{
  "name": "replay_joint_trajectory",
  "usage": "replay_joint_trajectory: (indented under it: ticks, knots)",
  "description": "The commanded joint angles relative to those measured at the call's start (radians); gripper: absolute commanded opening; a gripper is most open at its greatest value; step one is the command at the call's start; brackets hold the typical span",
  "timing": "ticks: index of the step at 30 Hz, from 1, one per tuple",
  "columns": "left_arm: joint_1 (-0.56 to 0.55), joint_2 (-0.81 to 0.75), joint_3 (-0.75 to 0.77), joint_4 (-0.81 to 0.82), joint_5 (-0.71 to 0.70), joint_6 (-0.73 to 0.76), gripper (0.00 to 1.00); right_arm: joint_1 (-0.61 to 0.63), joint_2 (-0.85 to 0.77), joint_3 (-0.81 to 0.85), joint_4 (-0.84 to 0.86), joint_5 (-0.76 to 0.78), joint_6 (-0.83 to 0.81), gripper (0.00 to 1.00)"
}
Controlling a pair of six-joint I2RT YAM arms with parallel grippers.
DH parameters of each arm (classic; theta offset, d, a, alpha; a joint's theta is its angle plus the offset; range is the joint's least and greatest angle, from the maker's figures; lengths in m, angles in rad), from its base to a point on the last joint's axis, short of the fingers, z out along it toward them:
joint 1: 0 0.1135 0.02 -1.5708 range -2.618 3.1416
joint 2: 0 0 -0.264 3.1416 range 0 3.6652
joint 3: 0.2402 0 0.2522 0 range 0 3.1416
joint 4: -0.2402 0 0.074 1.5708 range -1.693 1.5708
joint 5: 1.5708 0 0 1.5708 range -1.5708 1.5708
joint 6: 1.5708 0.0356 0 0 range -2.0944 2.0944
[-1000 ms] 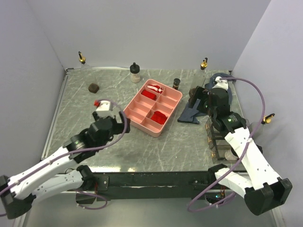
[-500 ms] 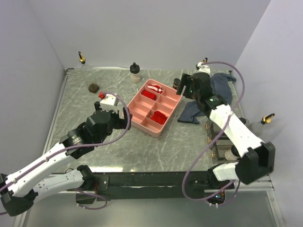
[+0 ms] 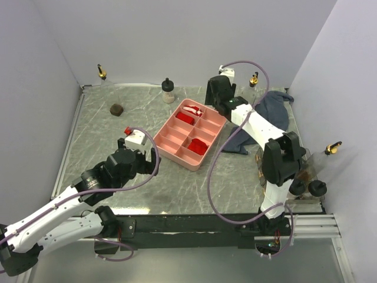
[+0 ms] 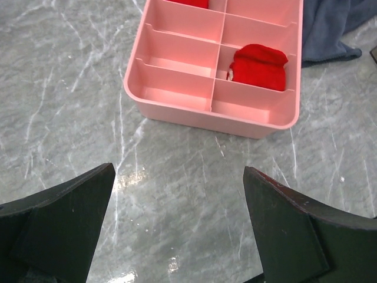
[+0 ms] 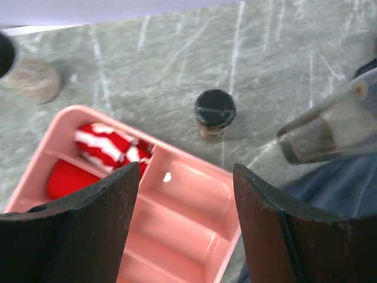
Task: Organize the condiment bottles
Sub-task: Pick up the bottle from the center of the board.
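My right hand [image 5: 185, 171] hangs open over the pink tray [image 5: 182, 203], near a black-capped bottle [image 5: 215, 112]; my left hand [image 4: 177, 171] gapes empty.

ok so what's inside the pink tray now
Three things in the pink tray: a red-and-white striped packet, a red packet beside it, a second red packet nearer the arms. Other compartments show bare floors. Whatever lies under the packets is covered.

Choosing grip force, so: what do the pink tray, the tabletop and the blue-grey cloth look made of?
Pink tray: likely moulded plastic, smooth satin finish, thin uniform walls. Tabletop: grey veined marble look, glossy glare; possibly laminate. Blue-grey cloth: soft matte fabric, lying in folds.
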Motion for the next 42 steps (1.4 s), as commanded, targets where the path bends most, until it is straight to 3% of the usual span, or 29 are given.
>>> replay_joint_trajectory:
  ticks: [1,14,42]
  knots:
    - [0.002,0.002,0.000,-0.001,0.049,0.013,0.97,0.000,0.042,0.075,0.018,0.118,-0.017,0.71]
    - [0.016,-0.035,-0.001,-0.001,0.055,0.017,0.97,-0.003,0.189,0.176,0.022,0.202,0.002,0.68]
    - [0.027,-0.004,0.002,-0.010,0.046,0.022,0.97,-0.077,0.387,0.347,-0.027,0.106,0.052,0.67]
